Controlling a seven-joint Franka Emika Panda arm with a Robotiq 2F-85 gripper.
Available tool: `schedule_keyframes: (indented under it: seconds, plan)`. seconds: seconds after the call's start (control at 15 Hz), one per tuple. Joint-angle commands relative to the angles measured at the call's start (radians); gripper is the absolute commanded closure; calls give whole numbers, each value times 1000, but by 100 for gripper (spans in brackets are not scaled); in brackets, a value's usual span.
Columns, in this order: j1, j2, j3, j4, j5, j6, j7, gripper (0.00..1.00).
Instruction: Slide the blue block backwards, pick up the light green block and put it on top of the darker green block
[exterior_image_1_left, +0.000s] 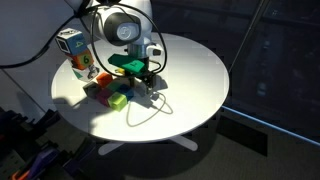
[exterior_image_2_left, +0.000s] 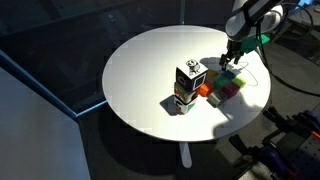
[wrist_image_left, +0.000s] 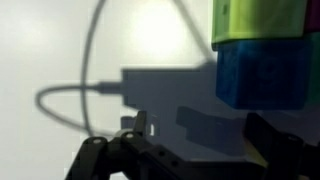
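In the wrist view the blue block (wrist_image_left: 265, 72) sits at the upper right, ahead and to the right of my gripper (wrist_image_left: 200, 124). The light green block (wrist_image_left: 255, 20) lies directly beyond it, touching it. My gripper is open, and between its dark fingers (wrist_image_left: 268, 135) there is only shadowed table. In both exterior views the gripper (exterior_image_1_left: 148, 80) (exterior_image_2_left: 230, 58) hangs low over a cluster of small blocks (exterior_image_1_left: 115, 92) (exterior_image_2_left: 226, 88), where a lime cube (exterior_image_1_left: 118, 100) shows. The darker green block can also be seen in that cluster.
A stack of patterned boxes (exterior_image_1_left: 75, 55) (exterior_image_2_left: 188, 85) stands beside the blocks on the round white table (exterior_image_1_left: 195, 70) (exterior_image_2_left: 140, 70). The shadow of my cable (wrist_image_left: 88, 95) loops across the tabletop near the gripper. The table edge is well behind the blocks.
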Motion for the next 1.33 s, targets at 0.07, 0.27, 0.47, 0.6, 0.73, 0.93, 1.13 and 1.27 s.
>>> schedule_keyframes:
  seconds: [0.07, 0.27, 0.47, 0.6, 0.73, 0.93, 1.13, 1.27]
  plan:
    - [-22, 10, 13, 9, -5, 7, -27, 0]
    - [-22, 3, 7, -6, -10, 5, -24, 0]
    - [-22, -6, 0, -22, -14, 5, -21, 0]
    - [-21, -13, -5, -31, -17, 4, -16, 0]
    - [-21, -23, -8, -44, -18, 6, -15, 0]
    - [-19, -34, -14, -64, -22, 12, -14, 0]
    - [-16, -50, -21, -91, -30, 17, -12, 0]
    - [-15, -64, -24, -116, -38, 21, -14, 0]
